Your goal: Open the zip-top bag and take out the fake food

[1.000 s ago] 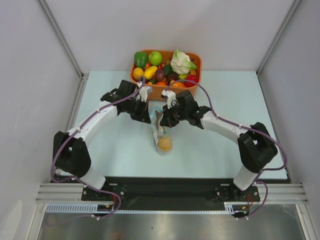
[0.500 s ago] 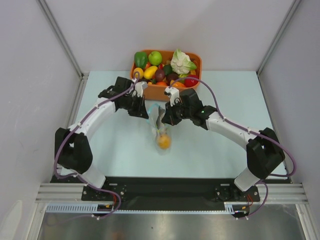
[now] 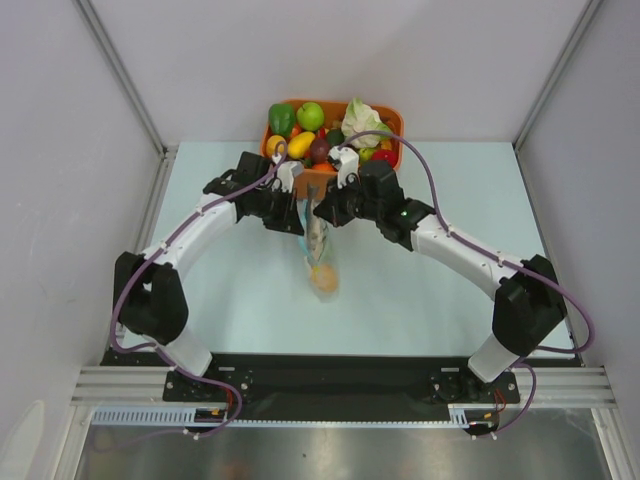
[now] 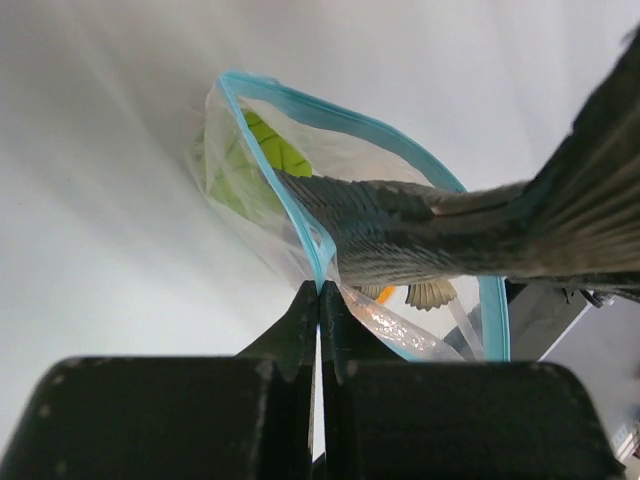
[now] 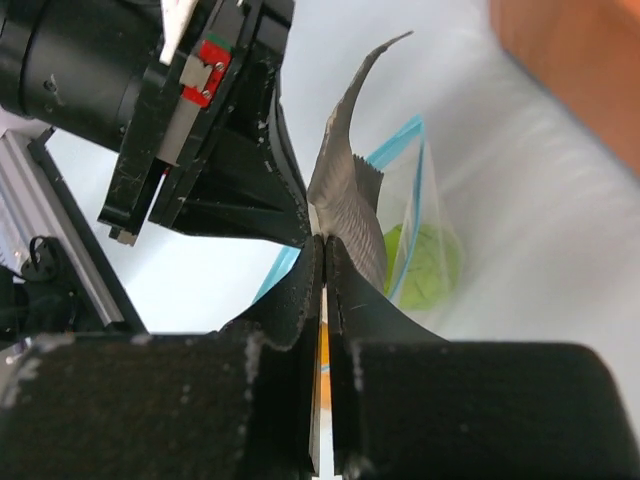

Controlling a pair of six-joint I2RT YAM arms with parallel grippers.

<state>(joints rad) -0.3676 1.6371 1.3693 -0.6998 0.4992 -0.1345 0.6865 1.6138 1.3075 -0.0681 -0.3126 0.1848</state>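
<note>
The bag (image 4: 360, 155) hangs between both arms over the desk (image 3: 230, 290), left hand (image 4: 319, 295) clamped on its blue zip rim to keep the mouth open, right hand (image 5: 324, 245) apparently pinched shut on the fish (image 4: 420, 235) to draw it out, green fruit (image 4: 255, 165) and orange fruit (image 3: 323, 279) inside.

The right hand (image 5: 322, 248) pinches what seems the fish (image 5: 345, 190); lime fruit (image 5: 426, 262) lies in the bag (image 5: 404, 215).
</note>
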